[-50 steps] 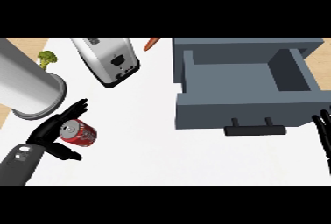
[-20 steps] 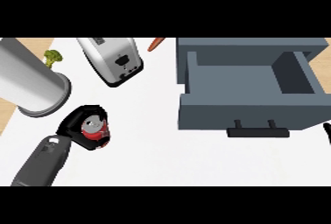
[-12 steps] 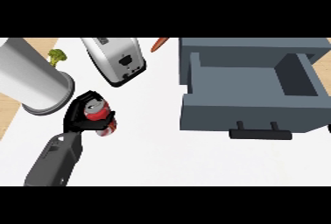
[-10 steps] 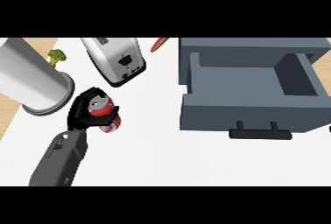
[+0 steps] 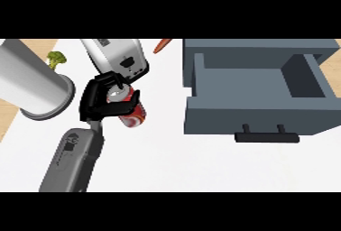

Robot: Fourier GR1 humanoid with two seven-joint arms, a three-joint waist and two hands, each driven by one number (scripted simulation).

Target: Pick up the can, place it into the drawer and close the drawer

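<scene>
Can (image 5: 126, 108) was in my left hand (image 5: 100, 101) by this moment, fingers (image 5: 110, 81) curled round it from above and the thumb side wrapped at its lower part, so a closed grasp on the can. Compared with 2.5 s ago, when the hand sat open beside the can low on the surface (image 5: 173, 167), the can had come up and toward the toaster (image 5: 120, 58), and in the last half second it shifted a little further that way. I judged that as pick done, carry just starting; whether the can was fully off the surface I couldn't tell from this steep view. It sat well left of the drawer (image 5: 256, 88), just beside the toaster's front. Right hand wasn't in view now; earlier it showed at the right edge. Drawer stood pulled open, its inside looked bare, nothing in it that I could see, handle (image 5: 268, 135) facing me. Tall grey cylinder (image 5: 30, 81) at far left, open top not visible, contents unknown. Broccoli (image 5: 57, 58) and a carrot (image 5: 162, 45) lay loose up top. Still to do: move right, drop in, push shut.
</scene>
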